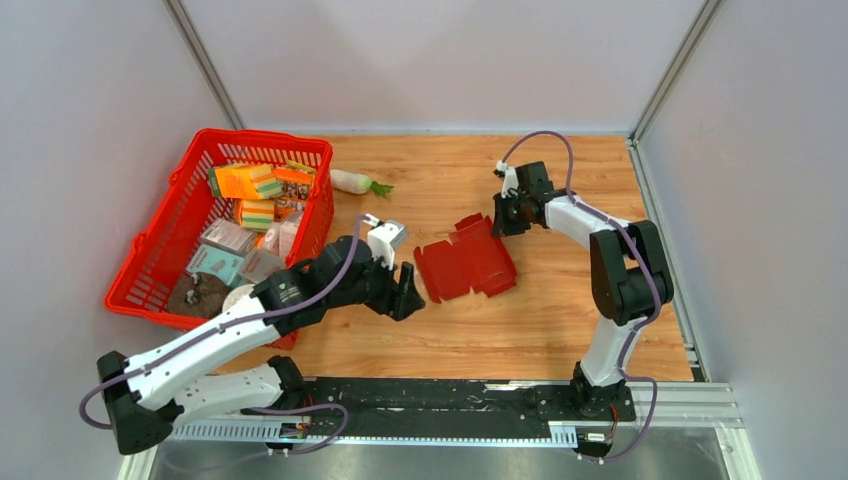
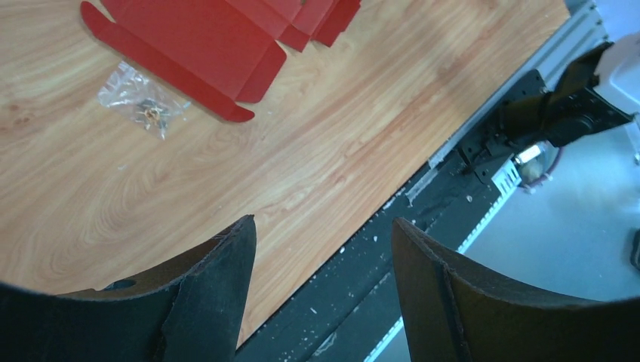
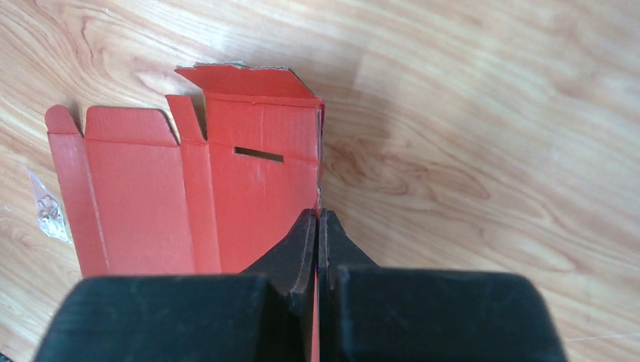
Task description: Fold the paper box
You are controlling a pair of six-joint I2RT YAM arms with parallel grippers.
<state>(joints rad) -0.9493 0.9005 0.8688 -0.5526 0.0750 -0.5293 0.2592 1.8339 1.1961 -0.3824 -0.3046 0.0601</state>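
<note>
Red paper box [image 3: 249, 188], seemingly in right pincer [image 3: 318, 220]

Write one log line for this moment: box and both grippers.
box: mostly flat on table | left gripper: open, beside box, not touching | right gripper: shut on box edge

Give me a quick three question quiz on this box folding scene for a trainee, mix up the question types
1. True or false: the left gripper is open and holds nothing.
2. Fill in: the small plastic bag lies on the ___ beside the paper box.
3. The right gripper is shut on: A the paper box, B the small plastic bag, C nothing?
Key: 1 true; 2 table; 3 A.
</note>
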